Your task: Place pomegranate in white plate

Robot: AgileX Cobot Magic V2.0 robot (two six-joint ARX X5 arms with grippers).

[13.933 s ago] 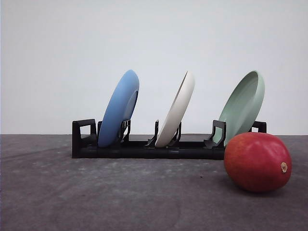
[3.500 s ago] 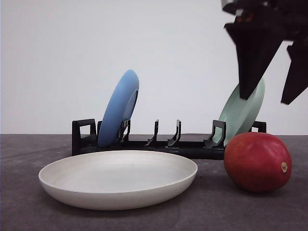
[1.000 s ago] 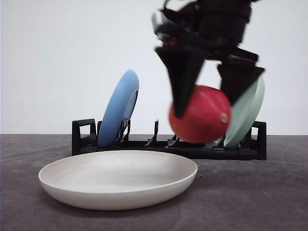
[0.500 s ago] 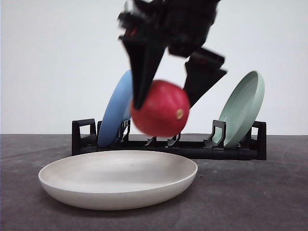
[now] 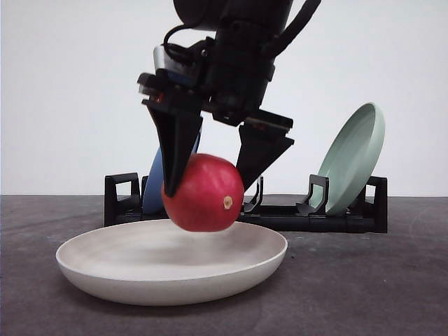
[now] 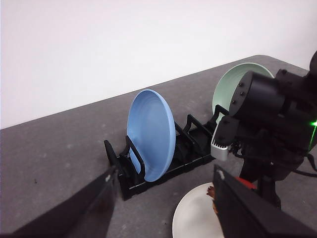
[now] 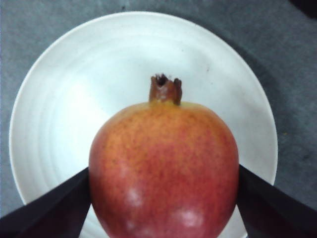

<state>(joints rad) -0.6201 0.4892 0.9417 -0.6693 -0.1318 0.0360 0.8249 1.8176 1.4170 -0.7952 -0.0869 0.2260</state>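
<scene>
Now smooth round pomegranate (image 5: 203, 193) above matte plate (image 5: 171, 280)

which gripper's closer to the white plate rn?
Right. The right gripper hangs just above the white plate, shut on the pomegranate. The left gripper is open, higher and off to the side.

A plain white wall (image 5: 70, 91) fills the back, evenly lit and bare. Below it a dark grey table (image 5: 378, 294) runs across, its matte top mottled with paler scuffs. From the left wrist camera the same wall (image 6: 124, 39) meets the table (image 6: 54, 163) along a slanted edge, rising towards 2 o'clock. Light is soft, shadows faint.
</scene>
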